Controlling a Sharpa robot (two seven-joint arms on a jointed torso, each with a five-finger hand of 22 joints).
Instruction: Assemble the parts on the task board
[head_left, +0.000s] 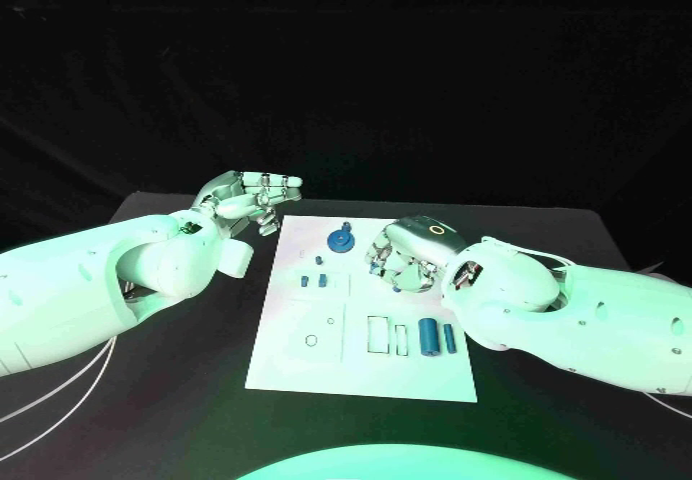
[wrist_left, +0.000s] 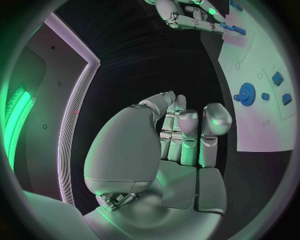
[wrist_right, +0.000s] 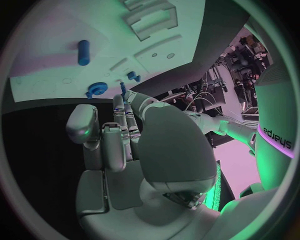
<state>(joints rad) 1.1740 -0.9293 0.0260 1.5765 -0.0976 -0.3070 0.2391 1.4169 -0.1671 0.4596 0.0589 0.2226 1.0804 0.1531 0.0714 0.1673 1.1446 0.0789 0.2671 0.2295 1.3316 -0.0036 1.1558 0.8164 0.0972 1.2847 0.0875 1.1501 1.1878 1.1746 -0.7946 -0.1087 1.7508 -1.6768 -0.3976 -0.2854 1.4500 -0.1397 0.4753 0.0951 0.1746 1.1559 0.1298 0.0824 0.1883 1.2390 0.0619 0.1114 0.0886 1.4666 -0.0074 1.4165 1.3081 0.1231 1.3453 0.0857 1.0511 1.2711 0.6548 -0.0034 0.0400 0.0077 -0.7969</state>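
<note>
White rectangular task board (head_left: 361, 370) centred. Right hand (head_left: 404, 255) hovered over it near blue gear (head_left: 340, 240), grasp unclear; left hand (head_left: 248, 200) curled empty beside. Best lowered slowly, aligned.

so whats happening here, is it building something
A two-armed robot is working on a white task board laid on a black table. Its right hand is down over the middle of the board with its fingers curled; whether it holds a small part cannot be told. The left hand hovers off the board's far left corner, fingers curled, holding nothing. A blue gear sits near the far edge, two blue cylinders lie toward the near right, and small blue pieces lie left of centre.
</note>
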